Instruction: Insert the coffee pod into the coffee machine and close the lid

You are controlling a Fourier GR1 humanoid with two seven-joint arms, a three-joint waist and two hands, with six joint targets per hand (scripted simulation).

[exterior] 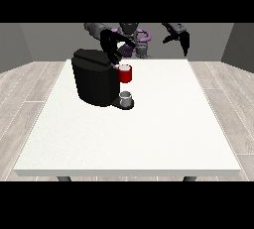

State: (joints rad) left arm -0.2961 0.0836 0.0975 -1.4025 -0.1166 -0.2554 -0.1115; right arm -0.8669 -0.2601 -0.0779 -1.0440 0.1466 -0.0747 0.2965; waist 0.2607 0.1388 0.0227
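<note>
One hand at the view's left (113, 48) is poised over the coffee machine (94, 79); finger state cannot be told. Red pod judged light, rigid; best gripped by its sides.

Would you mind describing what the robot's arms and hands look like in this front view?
Both hands are black, each with slender fingers and a thumb: the hand at the view's left and the hand at the view's right. The arms behind them are dark grey, rounded segments. The torso between them is grey with purple ring-shaped parts. No cables or markings can be made out.
</note>
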